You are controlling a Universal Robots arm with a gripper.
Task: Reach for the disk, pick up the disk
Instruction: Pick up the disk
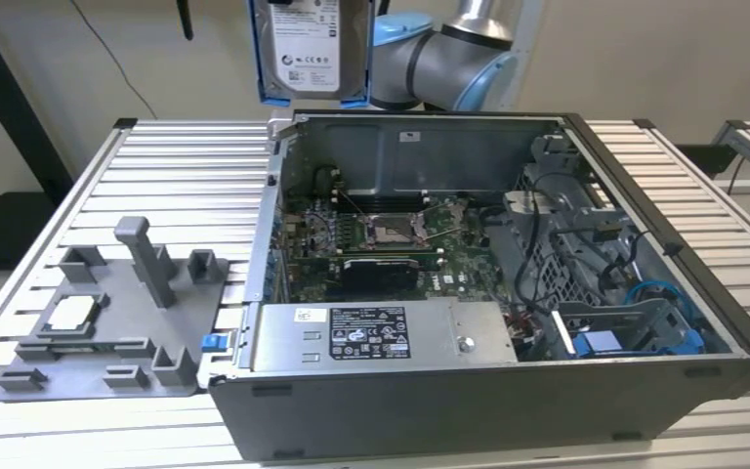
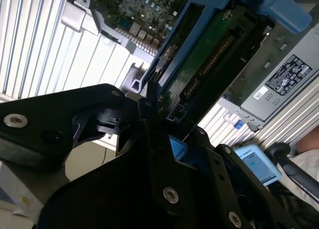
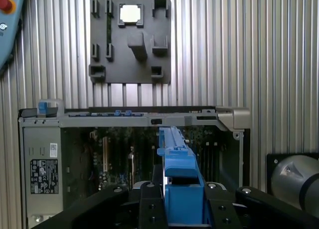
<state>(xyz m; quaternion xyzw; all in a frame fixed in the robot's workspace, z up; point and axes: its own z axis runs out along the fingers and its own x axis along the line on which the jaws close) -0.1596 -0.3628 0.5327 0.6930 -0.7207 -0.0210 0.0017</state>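
Closest in both wrist views are the black jaws, clamped narrow on the two flat faces of the disk (image 3: 179,189), whose blue frame edge stands up between them. In the second wrist view its green circuit board (image 2: 209,55) faces the camera, tilted, with the connector running along it beyond the jaws.

In the exterior view the disk hangs upright in the air, white label toward the camera, in front of the grey and blue robot arm (image 1: 460,59) and well above the back wall of the open computer case (image 1: 479,410). Inside the case lie the motherboard (image 1: 389,234), the silver power supply (image 1: 375,337) along the near wall, and a bare blue bracket (image 1: 629,337) in the near corner at the exterior view's right.

Beside the case, at the exterior view's left, a grey fixture plate (image 1: 114,337) rests on the slatted counter (image 1: 180,166), with a small square silver chip (image 1: 70,313) seated in one of its pockets.
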